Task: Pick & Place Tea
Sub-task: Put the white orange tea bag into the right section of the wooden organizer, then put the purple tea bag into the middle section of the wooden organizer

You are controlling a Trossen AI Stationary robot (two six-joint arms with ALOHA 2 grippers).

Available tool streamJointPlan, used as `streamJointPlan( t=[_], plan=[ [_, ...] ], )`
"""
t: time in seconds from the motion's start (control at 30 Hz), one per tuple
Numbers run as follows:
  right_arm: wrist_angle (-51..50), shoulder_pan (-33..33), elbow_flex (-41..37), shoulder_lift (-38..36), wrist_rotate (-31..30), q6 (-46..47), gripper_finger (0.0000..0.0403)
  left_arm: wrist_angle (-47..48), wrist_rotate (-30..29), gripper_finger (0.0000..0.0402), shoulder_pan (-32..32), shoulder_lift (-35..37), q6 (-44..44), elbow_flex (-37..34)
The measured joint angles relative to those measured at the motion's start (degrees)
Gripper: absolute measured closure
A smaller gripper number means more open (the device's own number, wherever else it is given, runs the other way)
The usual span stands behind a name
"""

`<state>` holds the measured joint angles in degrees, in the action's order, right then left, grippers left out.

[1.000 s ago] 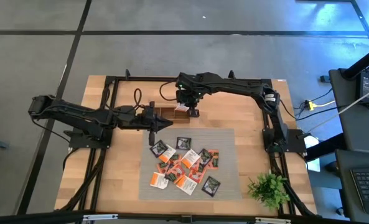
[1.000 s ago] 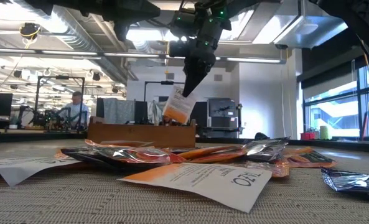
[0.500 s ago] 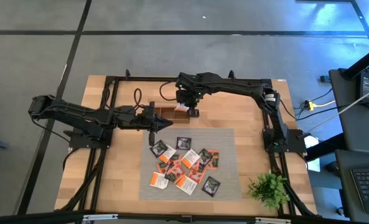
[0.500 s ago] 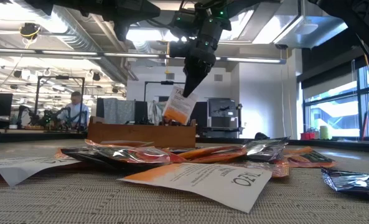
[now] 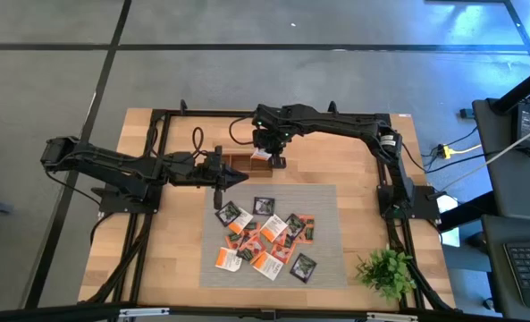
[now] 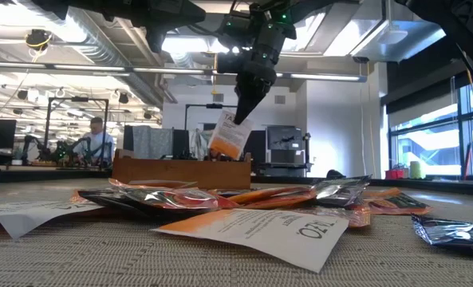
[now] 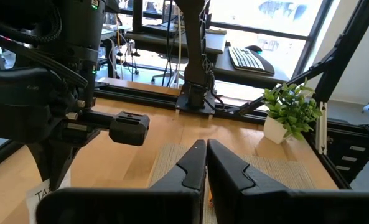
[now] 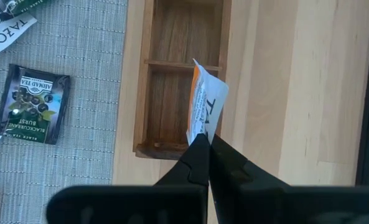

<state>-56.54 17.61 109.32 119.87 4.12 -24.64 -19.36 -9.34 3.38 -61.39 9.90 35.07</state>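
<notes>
High view: the right gripper (image 5: 277, 162) hangs just above centre of the frame, over the wooden tray (image 5: 239, 161), whose one end shows beside it. The left gripper (image 5: 238, 179) sits left of centre, at the upper left corner of the grey mat (image 5: 323, 233); its arm waits. The pile of tea sachets (image 5: 266, 240) lies on the mat in the lower middle, well apart from the tray. A small green plant (image 5: 387, 270) stands at lower right on the tabletop (image 5: 180, 259).

Low view: the right gripper (image 6: 241, 114), top centre, points down with its jaws pinched on the top edge of an orange-and-white Tazo sachet (image 6: 230, 135), which dangles tilted above the tray (image 6: 182, 171). Loose sachets (image 6: 256, 227) fill the foreground. A person (image 6: 97, 143) sits far off at the left.

Left wrist view: the left gripper (image 7: 206, 152), at bottom centre, has its jaws pressed together on nothing; the plant (image 7: 291, 109) stands at the right.

Right wrist view: the right gripper (image 8: 204, 146) clamps the held sachet (image 8: 206, 106) by one edge, at centre. Beneath it is a tray (image 8: 148, 93) compartment, though the sachet overlaps the tray's right wall. A dark Ahmad Tea sachet (image 8: 33, 104) lies on the mat at left.

The step in hand looks like placing: the sachet is carried and poised above the tray. The next move seems to call for a slight shift toward the compartment's middle, a descent, then release
</notes>
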Motion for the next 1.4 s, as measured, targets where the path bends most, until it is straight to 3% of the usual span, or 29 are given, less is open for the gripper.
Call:
streamJointPlan(
  t=[0.7, 1.1, 1.3, 1.4],
  plan=[
    [0.5, 0.3, -0.1, 2.1, -2.1, -1.4, 0.0395, 0.4, 0.0, 0.0393, 0.0, 0.0, 0.1, 0.0],
    [-1.5, 0.3, -0.1, 2.1, -3.3, -5.9, 0.0332, 0.4, 0.0, 0.0393, 0.0, 0.0, 0.0, 0.0],
    [-2.9, 0.3, 0.2, 1.8, -9.0, -3.2, 0.0314, 0.4, 0.0, 0.0389, 0.0, 0.0, 0.0, 0.0],
    [-4.5, 0.4, 0.7, -0.4, -6.0, -0.7, 0.0314, 0.4, 0.0, 0.0392, 0.0, 0.0, 0.0, 0.0]
  ],
)
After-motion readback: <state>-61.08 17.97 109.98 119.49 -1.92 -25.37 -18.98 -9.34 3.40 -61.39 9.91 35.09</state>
